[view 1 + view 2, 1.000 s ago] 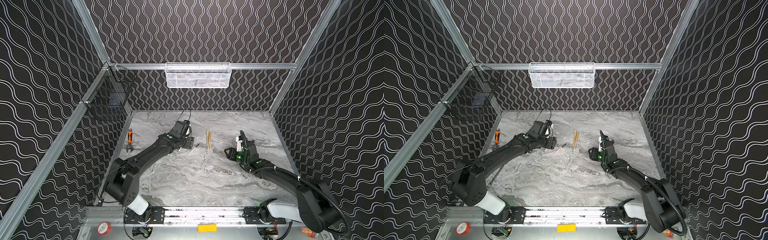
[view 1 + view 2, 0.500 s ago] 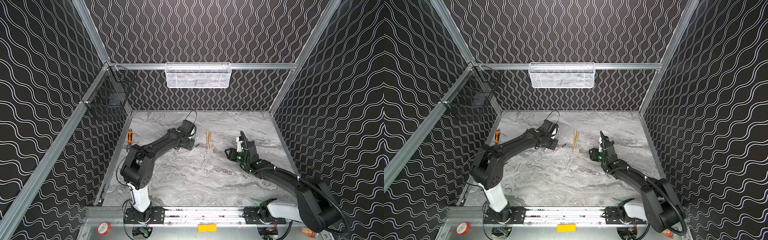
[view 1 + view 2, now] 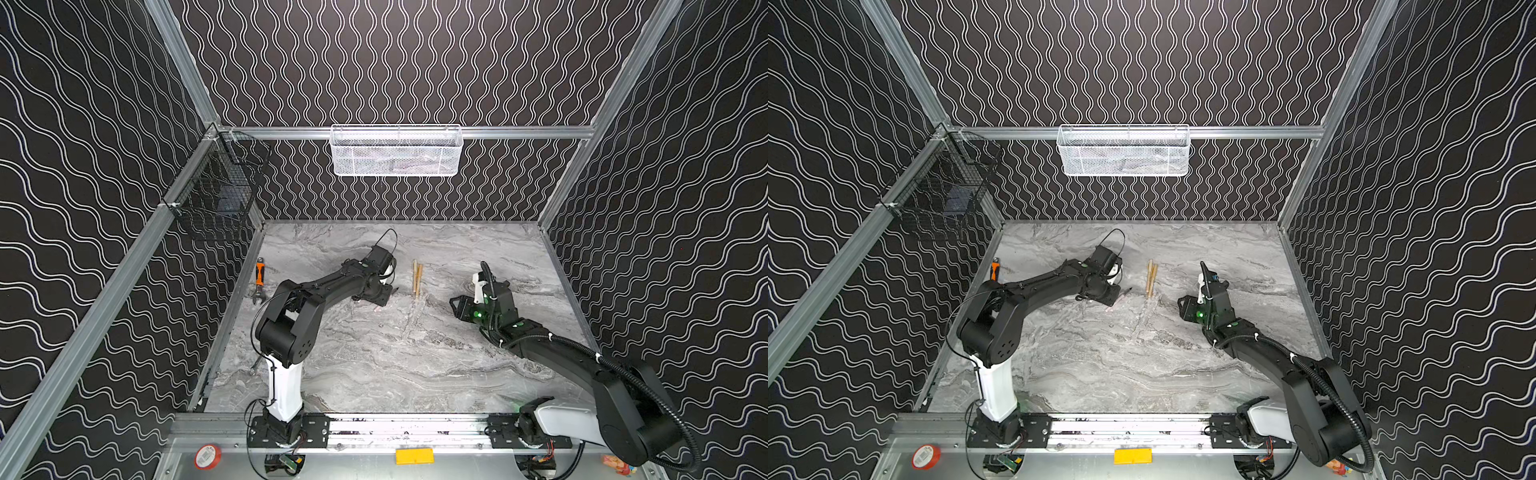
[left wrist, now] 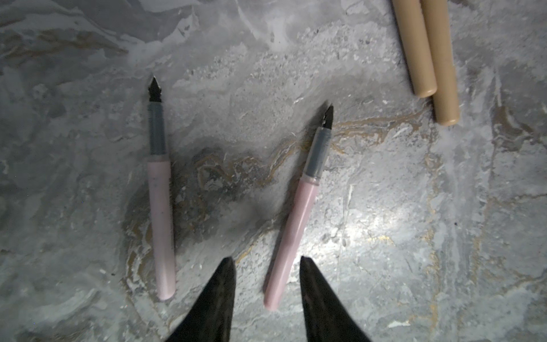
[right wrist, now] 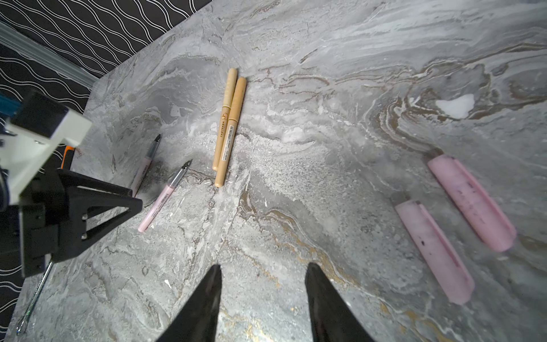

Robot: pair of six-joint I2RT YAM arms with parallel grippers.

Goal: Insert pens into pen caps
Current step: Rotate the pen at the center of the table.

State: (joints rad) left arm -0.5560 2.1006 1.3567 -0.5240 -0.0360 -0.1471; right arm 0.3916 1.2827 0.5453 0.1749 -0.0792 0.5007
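Note:
Two pale pink pens lie uncapped, dark tips bare. One (image 4: 297, 216) has its rear end between the fingers of my left gripper (image 4: 266, 260), which is open with a gap on each side. The other pink pen (image 4: 159, 189) lies beside it. Two tan pens (image 5: 229, 124) lie side by side, no dark tip showing, in both top views (image 3: 417, 277) (image 3: 1151, 277). Two pink pen caps (image 5: 433, 251) (image 5: 472, 201) lie near my right gripper (image 5: 263, 266), which is open over bare table. In a top view the left gripper (image 3: 384, 296) is low by the tan pens.
An orange-handled wrench (image 3: 259, 276) lies by the left wall, and a thin silver spanner (image 3: 254, 365) lies nearer the front. A white mesh basket (image 3: 397, 151) hangs on the back wall. A black wire basket (image 3: 216, 199) hangs at the left corner.
The left arm has lowered its gripper toward the table. Its gripper has shifted slightly toward the tan pens and its jaws have narrowed round the pink pen. The right arm has not moved.

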